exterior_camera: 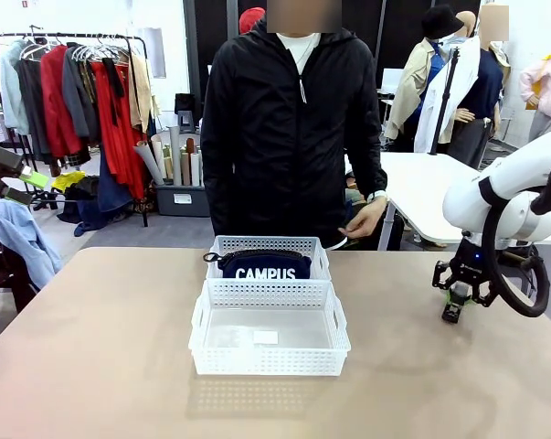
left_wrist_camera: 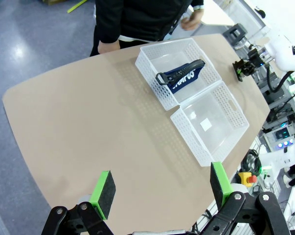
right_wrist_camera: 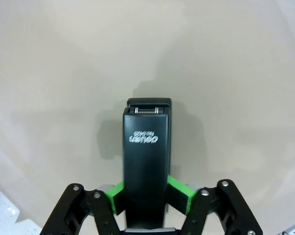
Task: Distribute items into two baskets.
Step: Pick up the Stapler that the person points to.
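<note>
A navy-blue pouch point(exterior_camera: 264, 266) lettered "CAMPUS" lies in the far white basket point(exterior_camera: 268, 243). The slightly larger near basket point(exterior_camera: 269, 361) touches it and holds no item. Toward the table's right edge, my right gripper point(exterior_camera: 454, 306) points down, shut on a small black stapler point(right_wrist_camera: 145, 161) just above or at the tabletop. The right wrist view shows its green pads point(right_wrist_camera: 179, 191) pressing the stapler's sides. My left gripper point(left_wrist_camera: 161, 183) is open and hangs high over the table's left side, far from the pouch point(left_wrist_camera: 182, 77) and both baskets.
A person in a black jacket point(exterior_camera: 289, 119) stands at the far edge behind the baskets, one hand point(exterior_camera: 362, 219) hanging beside them. Bare tabletop point(exterior_camera: 92, 347) lies left and right of the baskets. A white table point(exterior_camera: 421, 183) and a clothes rack point(exterior_camera: 83, 91) stand farther back.
</note>
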